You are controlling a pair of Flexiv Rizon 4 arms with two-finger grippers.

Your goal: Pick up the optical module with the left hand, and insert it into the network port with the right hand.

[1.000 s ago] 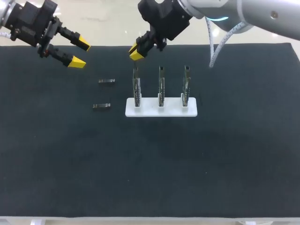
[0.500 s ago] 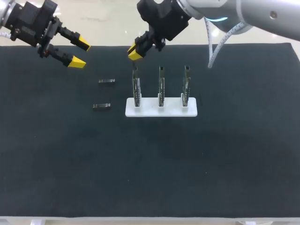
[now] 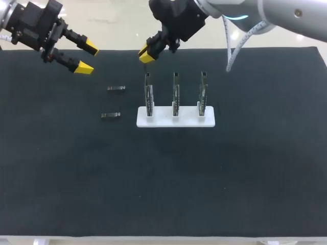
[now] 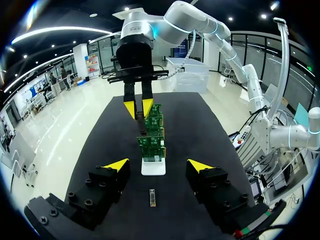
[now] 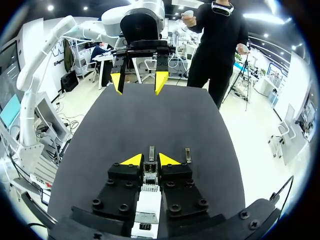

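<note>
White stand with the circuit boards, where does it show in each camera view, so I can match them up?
Head view: the white stand lies mid-table, toward the far side.
Left wrist view: the white stand is ahead of the left claw, centred between its open fingers, seen end-on.
Right wrist view: the white stand is under the right claw, showing between its fingers.
Shared landmark: the three circuit boards standing in it.

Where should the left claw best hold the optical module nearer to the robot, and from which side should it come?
Probably across the middle of its two long sides, coming down from above. The nearer optical module lies flat on the mat, its length running left to right, with free mat before and behind it. The left claw is open.
</note>
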